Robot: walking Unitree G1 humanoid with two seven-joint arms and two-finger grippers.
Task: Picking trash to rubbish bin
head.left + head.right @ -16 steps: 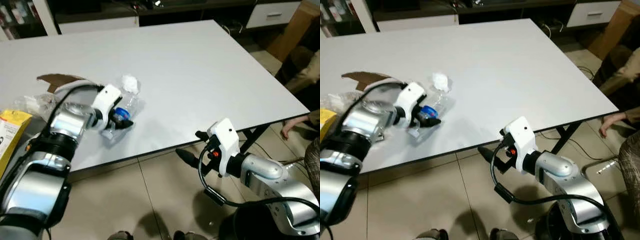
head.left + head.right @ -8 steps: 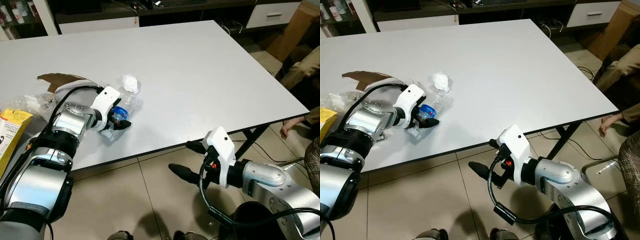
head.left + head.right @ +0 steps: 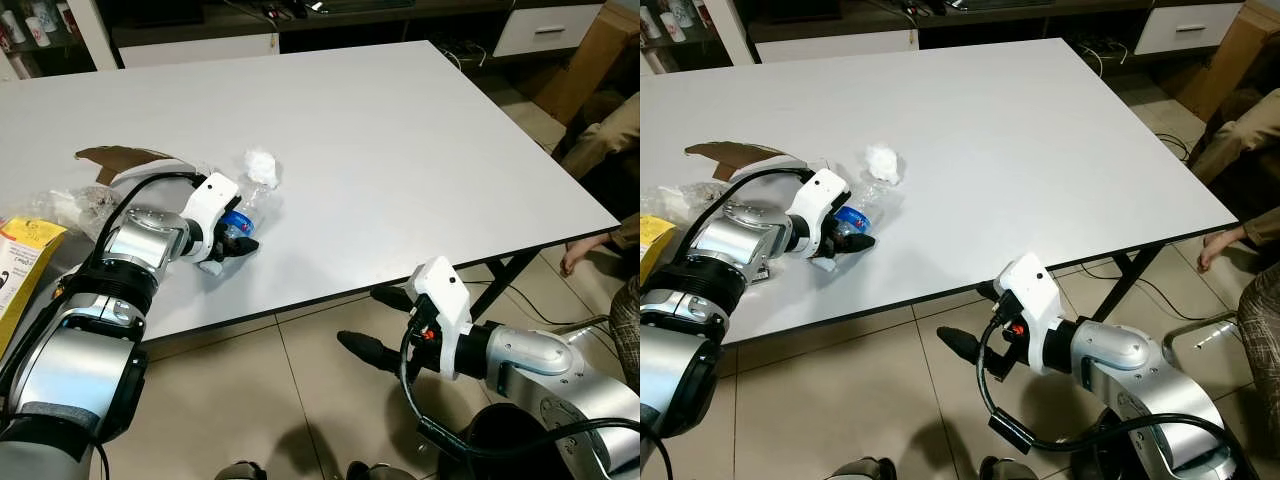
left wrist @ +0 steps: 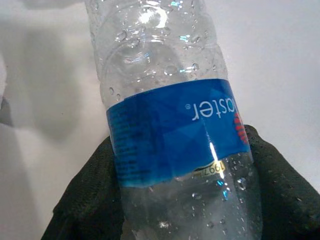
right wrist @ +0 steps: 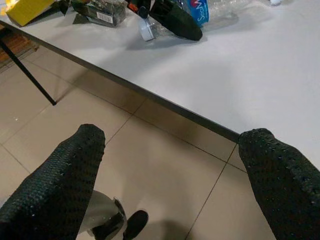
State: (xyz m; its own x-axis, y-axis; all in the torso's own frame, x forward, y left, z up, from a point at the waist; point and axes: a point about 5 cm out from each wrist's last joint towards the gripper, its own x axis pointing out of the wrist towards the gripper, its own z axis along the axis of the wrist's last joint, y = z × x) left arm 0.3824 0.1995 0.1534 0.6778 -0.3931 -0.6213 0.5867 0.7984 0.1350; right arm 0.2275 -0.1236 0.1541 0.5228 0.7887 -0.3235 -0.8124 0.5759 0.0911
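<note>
A clear plastic bottle (image 3: 247, 212) with a blue label (image 4: 172, 127) lies on the white table (image 3: 400, 150) near its front left. My left gripper (image 3: 232, 241) is shut on the bottle's lower part, with a black finger (image 4: 82, 210) on each side of it. A crumpled white paper ball (image 3: 260, 163) rests just beyond the bottle. My right gripper (image 3: 372, 320) hangs open in front of the table's front edge, over the tiled floor. Its fingers (image 5: 60, 190) are spread wide with nothing between them.
At the table's left end lie a brown cardboard scrap (image 3: 115, 160), crinkled clear wrap (image 3: 75, 205) and a yellow box (image 3: 20, 260). A person's foot (image 3: 580, 255) and sleeve are at the far right, past the table corner. Dark table legs (image 3: 505, 270) stand under the right edge.
My right gripper has drawn back a little from the table edge and its fingers have spread apart. The left gripper has drawn the bottle slightly toward the left.
</note>
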